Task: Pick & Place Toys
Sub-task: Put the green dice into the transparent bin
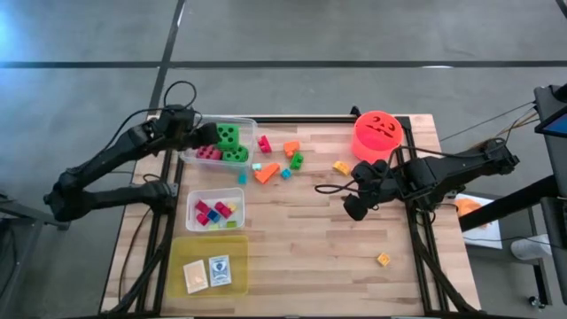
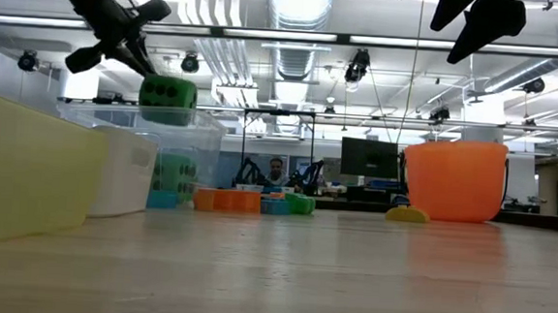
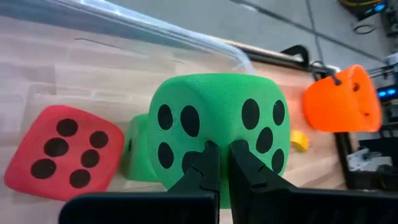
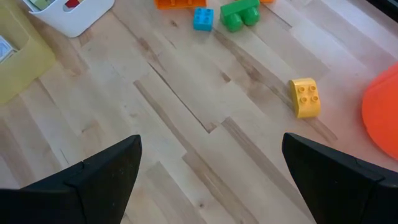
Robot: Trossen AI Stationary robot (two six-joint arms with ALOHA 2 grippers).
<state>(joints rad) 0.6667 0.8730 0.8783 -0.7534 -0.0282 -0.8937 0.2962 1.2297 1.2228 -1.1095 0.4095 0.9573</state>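
A green die with black dots hangs over the clear tub at the table's far left, with my left gripper shut on it. Inside the tub lie a pink die and another green die. Loose blocks rest flat on the table: pink, orange, green, blue and yellow. My right gripper hovers open above bare wood at the table's right, near the yellow block. My left gripper pinches the green die between its two fingers, at the edge where two dotted faces meet. The fingers slant down from the table's left. The die hangs below them, clear of the tub and the dice in it.
A red-orange bucket stands at the far right. A white tub with small blocks and a yellow tub with cards sit along the left edge. A small yellow block lies near right. The table's middle is bare wood.
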